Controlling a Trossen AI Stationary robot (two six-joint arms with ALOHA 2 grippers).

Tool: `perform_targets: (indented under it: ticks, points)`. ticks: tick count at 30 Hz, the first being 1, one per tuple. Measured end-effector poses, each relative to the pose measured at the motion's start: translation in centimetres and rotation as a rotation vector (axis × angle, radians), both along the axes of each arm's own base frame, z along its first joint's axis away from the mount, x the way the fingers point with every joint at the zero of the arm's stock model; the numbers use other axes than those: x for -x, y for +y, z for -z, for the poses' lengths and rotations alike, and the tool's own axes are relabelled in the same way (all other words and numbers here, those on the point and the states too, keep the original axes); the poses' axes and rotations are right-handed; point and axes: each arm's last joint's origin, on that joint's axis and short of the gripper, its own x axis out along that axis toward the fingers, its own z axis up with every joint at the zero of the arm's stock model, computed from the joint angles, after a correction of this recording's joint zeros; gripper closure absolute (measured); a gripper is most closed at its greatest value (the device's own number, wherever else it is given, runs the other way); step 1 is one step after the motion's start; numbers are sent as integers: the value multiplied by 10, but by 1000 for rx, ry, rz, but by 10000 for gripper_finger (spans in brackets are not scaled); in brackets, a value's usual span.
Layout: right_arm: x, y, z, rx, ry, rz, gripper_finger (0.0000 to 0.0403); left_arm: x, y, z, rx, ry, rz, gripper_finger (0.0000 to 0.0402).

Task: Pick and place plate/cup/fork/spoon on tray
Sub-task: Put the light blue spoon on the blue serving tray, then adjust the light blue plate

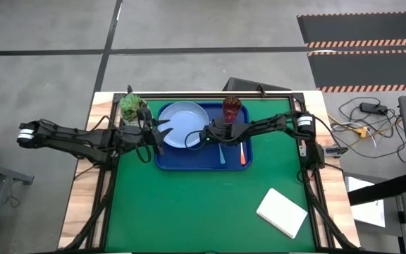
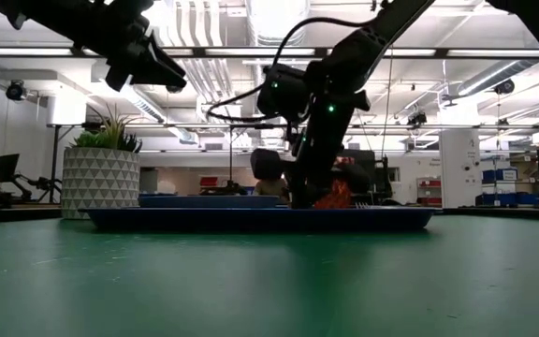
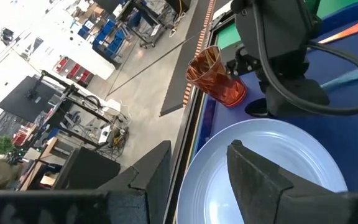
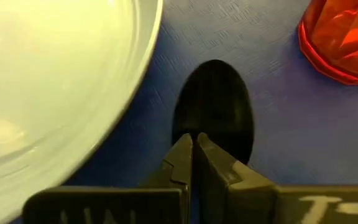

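The dark-blue tray (image 1: 201,161) lies on the green mat. On it are the pale-blue plate (image 1: 182,123), the reddish-brown cup (image 1: 232,108) at the far right corner, the orange-handled fork (image 1: 242,152) and the blue-handled spoon (image 1: 222,155). My right gripper (image 4: 192,148) is down on the tray between plate and cup, shut at the spoon's dark bowl (image 4: 214,102). My left gripper (image 3: 197,174) is open and empty, raised above the plate's left rim (image 3: 197,158). My right gripper is shut where the spoon's bowl (image 4: 211,134) narrows toward the handle. The fingers (image 4: 180,155) come slanting down from the table's right and hide the contact. The bowl sits low over the tray floor, and the blue handle (image 1: 222,156) points to the tray's near rim.
A white pot with a green plant (image 1: 132,106) stands just off the tray's far left corner, close to my left arm. A white notepad (image 1: 282,212) lies at the near right of the mat. The near half of the green mat (image 1: 189,212) has open room.
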Motion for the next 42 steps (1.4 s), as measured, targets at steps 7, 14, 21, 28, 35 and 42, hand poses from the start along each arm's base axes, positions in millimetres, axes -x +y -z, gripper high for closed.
perform_targets:
  ticks: [7,14,21,28,35,42]
  points:
    - [0,0,3,2,11,-3,394,0,0,0,0,0,0,265]
    - [2,0,0,-6,25,-6,394,0,0,0,-1,0,-1,265]
    - [4,1,-2,-11,37,1,394,0,0,0,-2,1,-4,265]
    - [5,1,-6,-6,37,-13,394,0,0,0,-2,1,-4,265]
    - [7,6,-26,8,-2,-38,394,0,0,0,-1,1,-4,265]
    - [11,27,-51,41,-3,-149,394,0,0,0,0,1,-4,265]
